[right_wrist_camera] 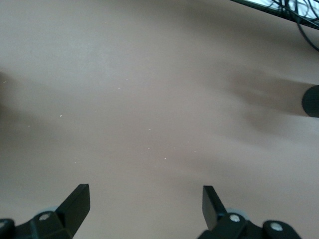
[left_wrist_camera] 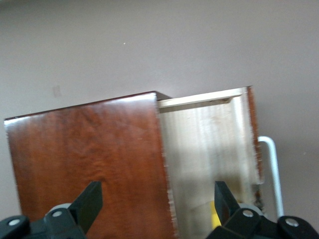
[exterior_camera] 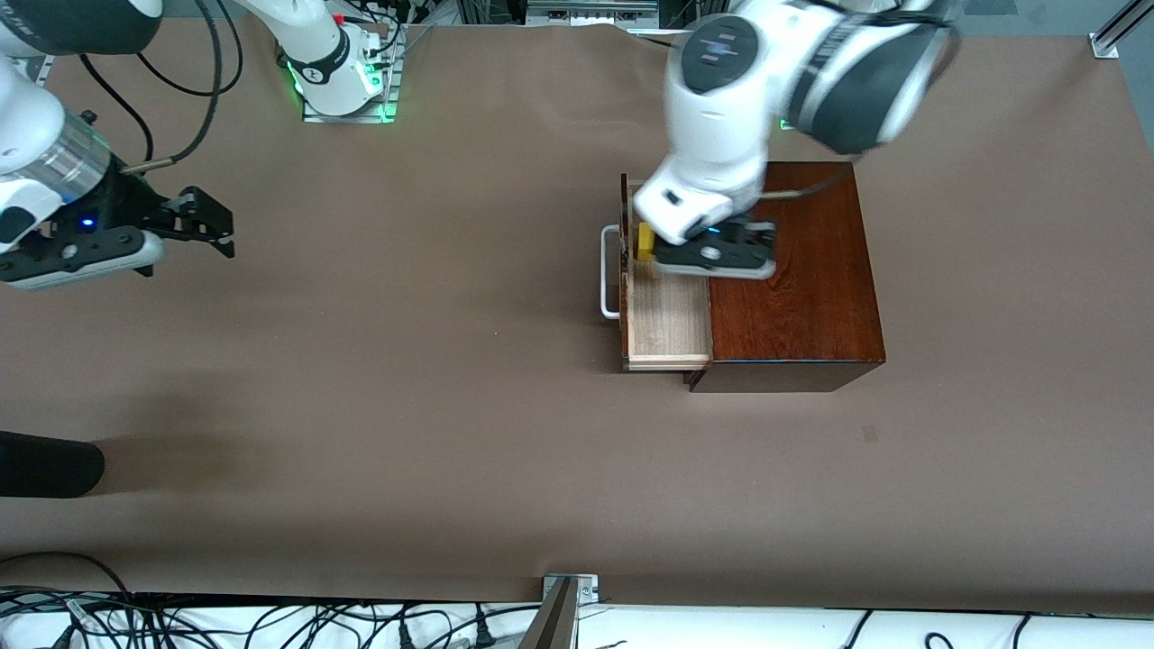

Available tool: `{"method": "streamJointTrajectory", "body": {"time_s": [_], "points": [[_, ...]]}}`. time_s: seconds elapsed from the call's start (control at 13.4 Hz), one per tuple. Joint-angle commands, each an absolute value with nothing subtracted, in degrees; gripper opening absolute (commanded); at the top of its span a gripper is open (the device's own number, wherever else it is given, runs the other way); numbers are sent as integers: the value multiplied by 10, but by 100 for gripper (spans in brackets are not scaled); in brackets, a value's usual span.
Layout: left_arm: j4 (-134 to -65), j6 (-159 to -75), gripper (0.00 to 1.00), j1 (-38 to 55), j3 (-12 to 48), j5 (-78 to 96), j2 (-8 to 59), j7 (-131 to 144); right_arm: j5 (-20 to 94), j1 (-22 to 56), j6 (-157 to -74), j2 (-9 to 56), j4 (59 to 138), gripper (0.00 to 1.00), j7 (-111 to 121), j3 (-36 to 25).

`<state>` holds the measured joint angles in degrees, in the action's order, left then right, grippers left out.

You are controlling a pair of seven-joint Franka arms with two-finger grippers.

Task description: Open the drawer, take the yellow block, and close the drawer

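Inside the open drawer (exterior_camera: pixel 665 311), the yellow block (exterior_camera: pixel 645 242) lies beside the left tool (exterior_camera: pixel 717 255).

The drawer (exterior_camera: pixel 665 324) is pulled open, pale inside; the yellow block (exterior_camera: pixel 645 242) lies in it, partly hidden.

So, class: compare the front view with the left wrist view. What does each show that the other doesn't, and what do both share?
Only the front view: the right gripper, open, waiting over bare table at the right arm's end, and both arms' bodies.

Only the left wrist view: a close look at the left gripper with fingers spread, over the box.

Both: the drawer pulled open, its white handle, the yellow block inside, the brown table.
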<state>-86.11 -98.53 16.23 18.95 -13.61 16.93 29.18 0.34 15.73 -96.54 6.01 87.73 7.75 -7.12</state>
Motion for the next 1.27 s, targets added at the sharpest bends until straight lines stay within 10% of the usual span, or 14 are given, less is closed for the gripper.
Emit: {"method": "streamJointTrajectory", "body": {"time_s": [0.0,0.52,0.82,1.2], "points": [[-873,-961,100,79,194,-57,128,184,14,165,-964,75,870,100,81,-73],[-867,-924,100,-66,179,-13,76,-92,35,254,-969,136,869,100,123,-55],[-944,-929,100,38,16,-11,12,-88,33,323,-1033,170,849,100,192,12],[-1014,-1019,100,40,-2,-11,-27,7,-43,477,-1075,282,739,100,196,27]]}}
